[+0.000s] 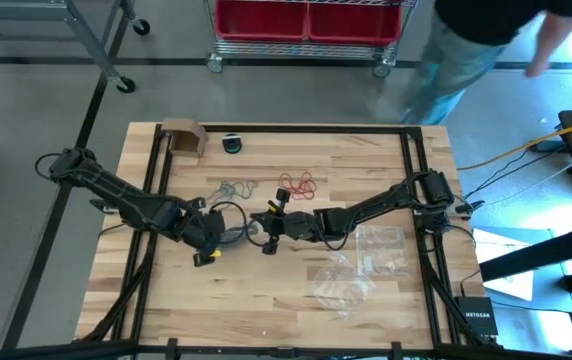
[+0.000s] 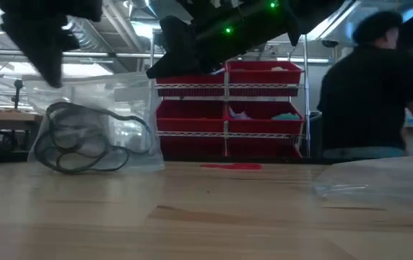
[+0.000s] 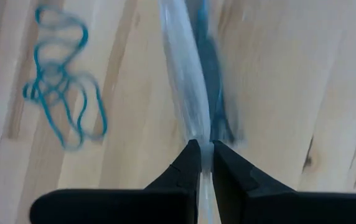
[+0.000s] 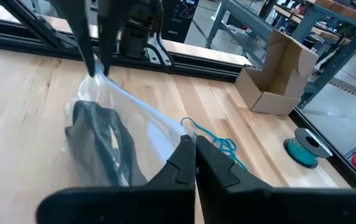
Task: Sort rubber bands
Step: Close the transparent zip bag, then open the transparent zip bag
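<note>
Both grippers pinching one clear bag, centre frame.
Left gripper and right gripper are clamping the bag holding black rubber bands.

I see a clear bag hanging from the two grippers at left, with black bands looped inside it. Dark arm parts hang above, one showing green lights. Red bands lie flat farther back. Another clear bag rests at right. Behind are red bins and a person in black.
</note>
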{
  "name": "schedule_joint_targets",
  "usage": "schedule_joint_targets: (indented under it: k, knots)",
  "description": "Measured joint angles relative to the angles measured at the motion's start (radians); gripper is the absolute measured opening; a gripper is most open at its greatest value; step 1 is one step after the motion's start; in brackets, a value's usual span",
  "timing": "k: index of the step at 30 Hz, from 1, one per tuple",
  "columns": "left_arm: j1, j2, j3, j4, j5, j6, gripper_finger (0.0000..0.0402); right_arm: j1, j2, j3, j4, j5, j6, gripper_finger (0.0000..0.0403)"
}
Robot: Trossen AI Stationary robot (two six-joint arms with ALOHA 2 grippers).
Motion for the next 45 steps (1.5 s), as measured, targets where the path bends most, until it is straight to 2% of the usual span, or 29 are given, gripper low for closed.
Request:
schedule_joint_targets:
  k: [2,7,21,26,31,35,38,42,45]
  knots:
    - [-0.014,0.000,-0.002,-0.061,0.046,-0.025,0.0020,-0.001,-0.002,0.000,-0.010,0.021,0.014,0.0000]
    - [-0.057,0.000,-0.003,-0.165,0.071,-0.068,0.0020,-0.002,-0.004,0.000,-0.010,0.017,0.029,0.0000]
    - [-0.087,-0.003,-0.003,-0.148,0.050,-0.111,0.0023,-0.007,-0.004,0.000,-0.027,-0.068,0.035,0.0000]
    - [-0.065,-0.006,-0.002,-0.210,0.048,-0.189,0.0067,-0.034,-0.003,-0.001,-0.078,-0.136,0.036,0.0007]
    - [-0.027,-0.057,0.044,-0.241,0.025,-0.250,0.0134,-0.086,-0.023,0.026,-0.251,-0.280,0.035,0.0062]
    - [-0.025,-0.121,0.060,-0.081,-0.169,-0.257,0.0172,-0.122,-0.046,0.108,-0.484,-0.351,0.035,0.0115]
    - [-0.022,-0.135,0.023,0.071,-0.281,-0.178,0.0186,-0.136,-0.057,0.157,-0.639,-0.416,0.053,0.0142]
    - [0.003,-0.120,-0.097,0.317,-0.297,-0.110,0.0190,-0.138,-0.076,0.161,-0.756,-0.462,0.111,0.0155]
    - [0.008,-0.091,-0.205,0.414,-0.274,-0.143,0.0186,-0.128,-0.076,0.130,-0.783,-0.474,0.180,0.0156]
